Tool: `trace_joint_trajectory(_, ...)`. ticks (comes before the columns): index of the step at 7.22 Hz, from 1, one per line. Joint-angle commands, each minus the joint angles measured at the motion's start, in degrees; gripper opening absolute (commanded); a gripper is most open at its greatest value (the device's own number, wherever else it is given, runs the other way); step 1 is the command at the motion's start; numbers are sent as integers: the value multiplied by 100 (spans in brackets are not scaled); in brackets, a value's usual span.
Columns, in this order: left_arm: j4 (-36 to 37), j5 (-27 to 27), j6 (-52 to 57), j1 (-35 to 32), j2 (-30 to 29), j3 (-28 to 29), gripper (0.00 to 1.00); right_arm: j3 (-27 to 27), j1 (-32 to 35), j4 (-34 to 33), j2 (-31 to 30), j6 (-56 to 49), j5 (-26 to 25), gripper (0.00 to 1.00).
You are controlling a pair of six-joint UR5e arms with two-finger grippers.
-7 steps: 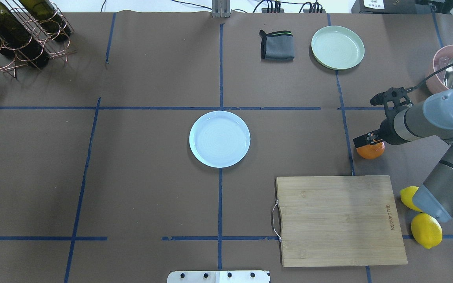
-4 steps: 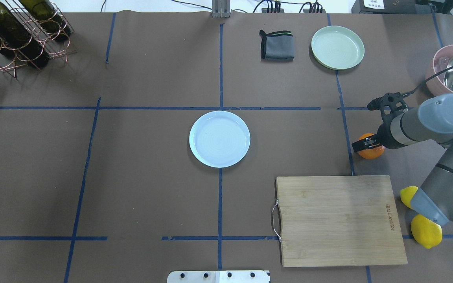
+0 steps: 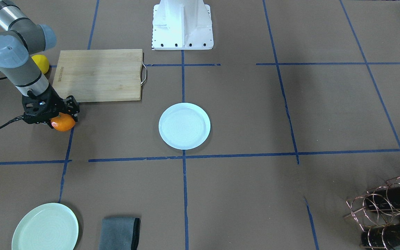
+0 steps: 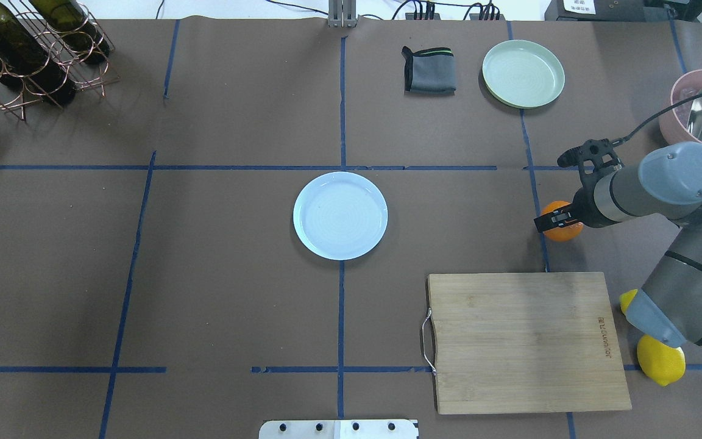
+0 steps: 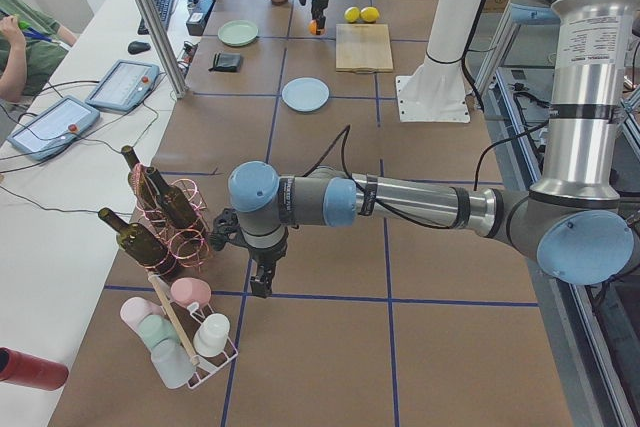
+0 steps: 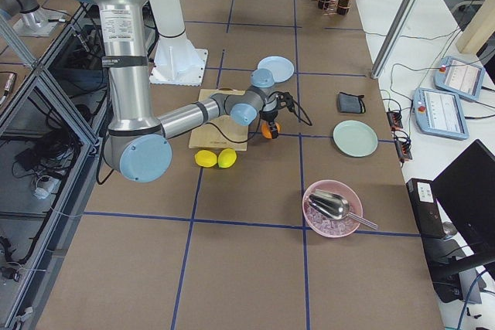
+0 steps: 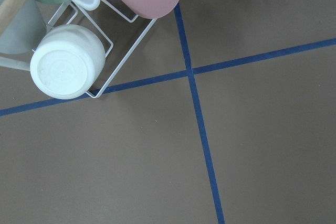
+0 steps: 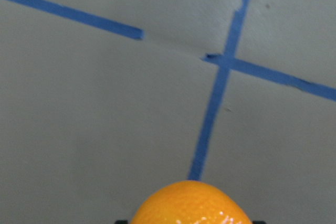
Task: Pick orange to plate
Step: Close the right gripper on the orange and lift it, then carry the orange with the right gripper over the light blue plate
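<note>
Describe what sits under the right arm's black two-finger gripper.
A small round bright-orange fruit, clamped by the right gripper. The gripper body covers the fruit's top, which cannot be seen.

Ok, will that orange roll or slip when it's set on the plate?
The orange is round, so it will probably roll if released high; the plate has a raised rim that should stop it. Its dimpled skin looks grippy, so the right gripper probably won't lose it.

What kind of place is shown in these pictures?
Most likely a robotics lab, set up for recording test tasks. The table is covered in brown paper and gridded with blue tape, control tablets lie on a side bench, and the right arm holds the orange.
</note>
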Motion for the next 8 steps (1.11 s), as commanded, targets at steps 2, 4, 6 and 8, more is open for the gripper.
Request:
trace_joint_trajectory(2, 10, 0, 9, 0, -5, -23, 100, -40, -566, -114, 1421, 983, -298, 4)
trace_joint_trajectory(4, 10, -9, 0, 0, -13, -32, 100, -460, -1051, -1066, 2518, 1491, -1019, 6)
trace_joint_trajectory(6, 27, 0, 0, 0, 4, -137, 100, -1415, -1473, -1546, 3478, 1809, -1739, 13)
trace_joint_trajectory(8, 27, 0, 0, 0, 4, -137, 100, -2401, -1641, -1564, 4209, 2125, -1848, 16)
